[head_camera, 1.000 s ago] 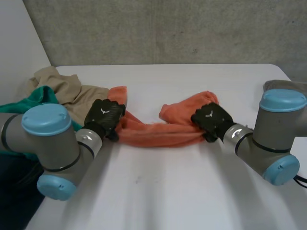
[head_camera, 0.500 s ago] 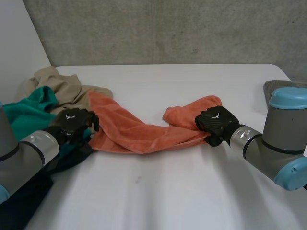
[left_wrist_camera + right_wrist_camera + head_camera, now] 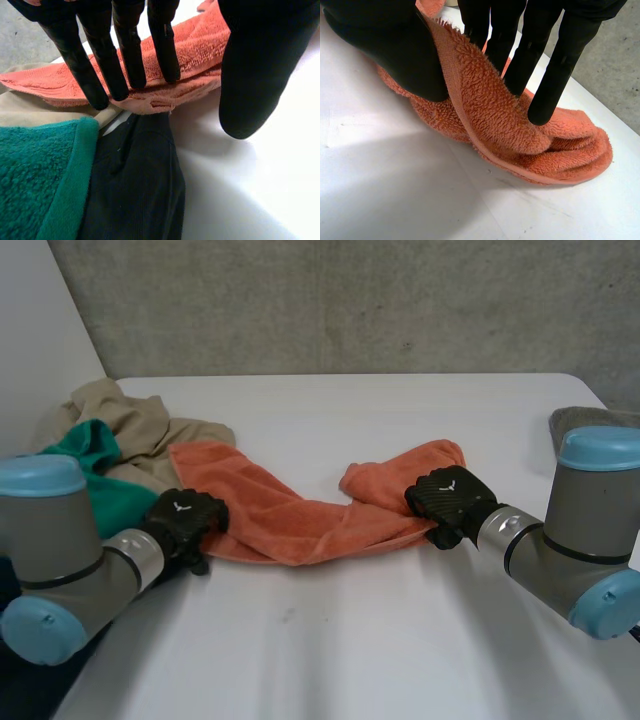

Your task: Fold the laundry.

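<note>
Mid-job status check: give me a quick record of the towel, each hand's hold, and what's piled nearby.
towel: orange towel on the white table, spread out at the left hand's end, bunched toward the right hand
left hand: open, straight fingers pressing on the towel's edge, thumb apart
right hand: pinching the towel's other end between thumb and fingers
pile beside left hand: beige cloth, green cloth, dark cloth
fold: not yet made
</note>
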Robot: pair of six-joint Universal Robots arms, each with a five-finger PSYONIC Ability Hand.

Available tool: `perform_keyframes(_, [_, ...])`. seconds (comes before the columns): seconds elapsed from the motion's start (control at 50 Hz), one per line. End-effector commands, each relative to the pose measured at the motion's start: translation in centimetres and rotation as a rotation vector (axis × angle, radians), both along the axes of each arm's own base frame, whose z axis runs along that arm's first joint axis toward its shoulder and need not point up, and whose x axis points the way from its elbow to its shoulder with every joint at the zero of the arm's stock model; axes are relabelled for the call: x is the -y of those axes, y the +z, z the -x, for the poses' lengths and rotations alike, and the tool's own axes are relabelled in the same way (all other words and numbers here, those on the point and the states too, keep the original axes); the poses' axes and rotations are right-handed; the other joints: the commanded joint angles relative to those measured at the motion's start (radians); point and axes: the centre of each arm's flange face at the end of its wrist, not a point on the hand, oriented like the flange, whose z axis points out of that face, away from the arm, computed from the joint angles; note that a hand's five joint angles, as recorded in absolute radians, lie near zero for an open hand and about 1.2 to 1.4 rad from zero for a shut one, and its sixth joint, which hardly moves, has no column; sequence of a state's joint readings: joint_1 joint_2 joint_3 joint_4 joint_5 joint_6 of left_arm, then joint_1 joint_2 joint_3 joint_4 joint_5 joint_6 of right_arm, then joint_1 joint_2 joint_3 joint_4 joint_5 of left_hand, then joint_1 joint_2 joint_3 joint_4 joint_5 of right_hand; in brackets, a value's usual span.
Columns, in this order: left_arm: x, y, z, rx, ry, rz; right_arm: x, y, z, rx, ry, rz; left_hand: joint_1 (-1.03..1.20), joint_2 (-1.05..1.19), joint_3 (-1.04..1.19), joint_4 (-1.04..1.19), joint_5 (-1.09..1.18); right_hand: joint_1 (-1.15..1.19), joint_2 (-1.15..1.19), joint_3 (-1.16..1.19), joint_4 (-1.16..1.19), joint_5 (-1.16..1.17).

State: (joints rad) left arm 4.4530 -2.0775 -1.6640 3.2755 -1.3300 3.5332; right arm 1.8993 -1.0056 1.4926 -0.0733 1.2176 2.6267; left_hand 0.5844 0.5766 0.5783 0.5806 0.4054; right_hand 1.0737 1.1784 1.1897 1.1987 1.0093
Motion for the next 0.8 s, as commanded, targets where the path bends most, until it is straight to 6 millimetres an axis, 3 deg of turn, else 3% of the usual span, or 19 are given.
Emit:
perform_keyframes(0.02, [0.7, -1.2, 1.1, 0.048, -0.027, 0.034, 0.2, 0.0, 0.2, -0.001, -0.008, -0.002, 0.216, 0.223, 0.222, 0.219, 0.22, 0.323, 0.218, 0.207, 0.198, 0.212])
perform_keyframes(0.08, [1.0, -1.3, 1.3, 0.047, -0.028, 0.05, 0.2, 0.0, 0.2, -0.001, -0.01, -0.001, 0.356, 0.364, 0.363, 0.36, 0.361, 0.323, 0.218, 0.207, 0.198, 0.212])
perform_keyframes(0.14, [1.4, -1.0, 1.6, 0.035, -0.02, 0.085, 0.3, 0.1, 0.3, 0.001, -0.015, 0.002, 0.811, 0.818, 0.817, 0.814, 0.815, 0.323, 0.218, 0.207, 0.198, 0.212])
perform_keyframes(0.22, [1.8, 1.1, 1.5, 0.004, 0.035, 0.17, 0.3, 0.6, 0.5, 0.006, -0.025, 0.002, 0.812, 0.82, 0.818, 0.816, 0.816, 0.323, 0.218, 0.207, 0.198, 0.212])
perform_keyframes(0.28, [1.4, 4.3, 1.5, -0.047, 0.084, 0.26, 0.7, 2.4, 1.0, 0.006, -0.046, 0.032, 0.812, 0.82, 0.818, 0.816, 0.816, 0.323, 0.218, 0.207, 0.198, 0.212])
perform_keyframes(0.32, [0.9, 7.9, 1.6, -0.119, 0.107, 0.346, 1.2, 5.7, 1.7, 0.014, -0.082, 0.091, 0.812, 0.82, 0.818, 0.816, 0.816, 0.323, 0.218, 0.207, 0.198, 0.212])
perform_keyframes(0.34, [0.7, 9.3, 1.5, -0.145, 0.114, 0.379, 1.2, 6.3, 1.9, 0.016, -0.088, 0.101, 0.812, 0.82, 0.818, 0.816, 0.816, 0.323, 0.218, 0.207, 0.198, 0.212])
perform_keyframes(0.36, [0.1, 12.3, 1.5, -0.206, 0.114, 0.446, 1.4, 7.5, 2.1, 0.021, -0.099, 0.123, 0.812, 0.82, 0.818, 0.816, 0.816, 0.323, 0.218, 0.207, 0.198, 0.212])
perform_keyframes(0.38, [-0.3, 13.8, 1.5, -0.232, 0.11, 0.48, 1.5, 10.4, 2.5, 0.038, -0.113, 0.178, 0.812, 0.82, 0.818, 0.816, 0.816, 0.323, 0.218, 0.207, 0.198, 0.212])
perform_keyframes(0.42, [-1.0, 16.7, 1.4, -0.283, 0.102, 0.541, 1.7, 13.5, 3.1, 0.06, -0.132, 0.246, 0.812, 0.82, 0.818, 0.816, 0.816, 0.323, 0.218, 0.207, 0.198, 0.212])
perform_keyframes(0.44, [-2.1, 19.3, 1.4, -0.317, 0.087, 0.585, 1.6, 16.3, 3.6, 0.081, -0.142, 0.31, 0.812, 0.82, 0.818, 0.816, 0.816, 0.323, 0.218, 0.207, 0.198, 0.212])
perform_keyframes(0.52, [-4.5, 24.3, 1.2, -0.365, 0.057, 0.634, 1.0, 21.9, 4.2, 0.113, -0.146, 0.428, 0.812, 0.82, 0.818, 0.816, 0.816, 0.323, 0.218, 0.207, 0.198, 0.212])
perform_keyframes(0.56, [-5.1, 25.6, 1.2, -0.367, 0.053, 0.633, 0.8, 23.1, 4.4, 0.111, -0.143, 0.439, 0.812, 0.82, 0.818, 0.816, 0.816, 0.323, 0.218, 0.207, 0.198, 0.212])
perform_keyframes(0.62, [-5.5, 26.6, 1.3, -0.345, 0.053, 0.593, 0.6, 23.4, 4.5, 0.061, -0.129, 0.402, 0.812, 0.82, 0.818, 0.816, 0.816, 0.323, 0.218, 0.207, 0.198, 0.212])
perform_keyframes(0.66, [-5.2, 26.1, 1.5, -0.32, 0.061, 0.55, 0.6, 22.8, 4.2, 0.021, -0.102, 0.383, 0.812, 0.82, 0.818, 0.816, 0.816, 0.323, 0.218, 0.207, 0.198, 0.212])
perform_keyframes(0.74, [-3.5, 23.4, 2.1, -0.239, 0.086, 0.432, 1.5, 20.3, 3.7, -0.072, -0.065, 0.332, 0.812, 0.82, 0.818, 0.816, 0.816, 0.323, 0.218, 0.207, 0.198, 0.212])
perform_keyframes(0.8, [-1.7, 20.1, 2.9, -0.171, 0.092, 0.355, 2.8, 17.1, 3.4, -0.116, -0.056, 0.264, 0.812, 0.82, 0.818, 0.816, 0.816, 0.323, 0.218, 0.207, 0.198, 0.212])
